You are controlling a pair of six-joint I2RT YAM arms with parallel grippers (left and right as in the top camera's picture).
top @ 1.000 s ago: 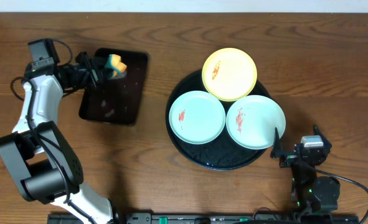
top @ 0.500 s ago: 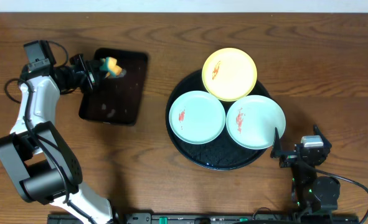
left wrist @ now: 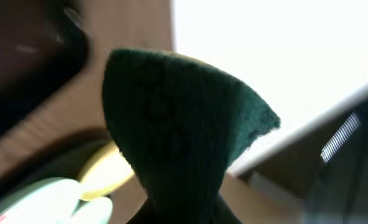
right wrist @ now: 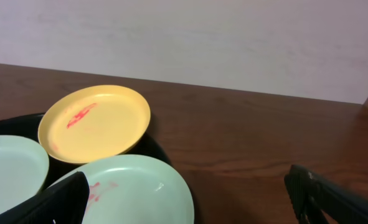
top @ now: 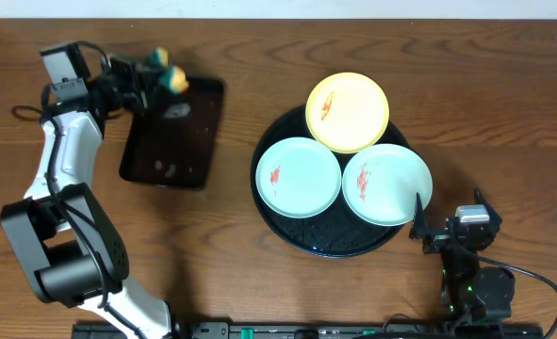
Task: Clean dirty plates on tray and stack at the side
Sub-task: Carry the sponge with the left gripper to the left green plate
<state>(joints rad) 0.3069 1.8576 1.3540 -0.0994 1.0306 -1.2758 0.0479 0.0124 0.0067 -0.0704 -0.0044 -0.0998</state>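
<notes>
the left end effector (top: 144, 77) is clamping a yellow-and-green sponge (top: 172, 77) while hovering over the far corner of the small rectangular tray (top: 165, 141), which is showing only glossy patches; the plates are lying well apart to its right across the bench (top: 240, 56), all inside the round black tray (top: 339, 247): the yellow plate (top: 347, 111) farthest, the left mint plate (top: 300, 176) and right mint plate (top: 386, 184) nearer, each carrying red smears; the right end effector (top: 448, 224) is resting wide open and empty just beside the right mint plate, the nearer arm, though lacking the sponge
</notes>
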